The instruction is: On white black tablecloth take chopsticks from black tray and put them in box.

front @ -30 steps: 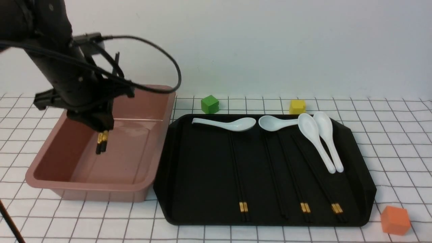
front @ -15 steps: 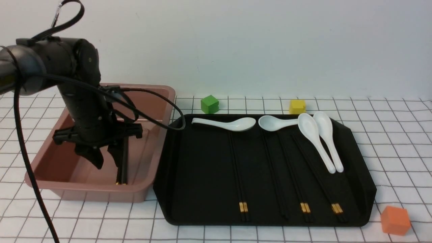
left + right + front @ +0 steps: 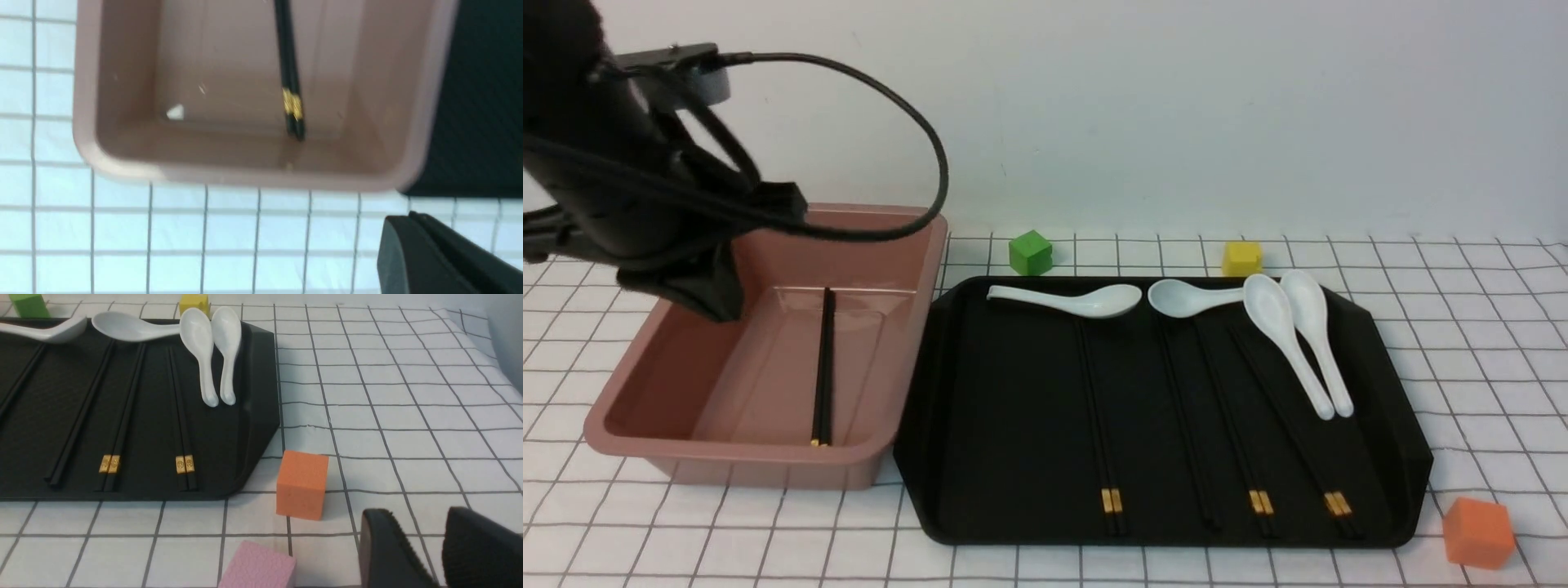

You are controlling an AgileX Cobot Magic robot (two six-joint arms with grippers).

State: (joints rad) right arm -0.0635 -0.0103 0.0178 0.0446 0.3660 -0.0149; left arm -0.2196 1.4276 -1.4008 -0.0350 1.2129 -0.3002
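Observation:
One pair of black chopsticks (image 3: 823, 367) lies lengthwise on the floor of the pink box (image 3: 768, 454), gold bands toward the near wall; the left wrist view shows the pair (image 3: 289, 77) inside the box (image 3: 245, 179). My left gripper (image 3: 721, 304) hangs above the box's far left part, shut and empty, its tip (image 3: 408, 218) over the inside of the box. More chopsticks (image 3: 1101, 408) lie in rows on the black tray (image 3: 929, 408), with two pairs (image 3: 182, 416) near its right end. My right gripper (image 3: 419, 514) is open over bare cloth.
Several white spoons (image 3: 1290, 335) lie along the tray's far edge. A green cube (image 3: 1030, 251) and a yellow cube (image 3: 1242, 257) sit behind the tray. An orange cube (image 3: 1478, 532) is off its near right corner, a pink cube (image 3: 257, 567) beside it.
The left gripper carried a chopstick pair down into the box, opened and let it go. It has since risen up and to the left and shut; the pair stays on the box floor.

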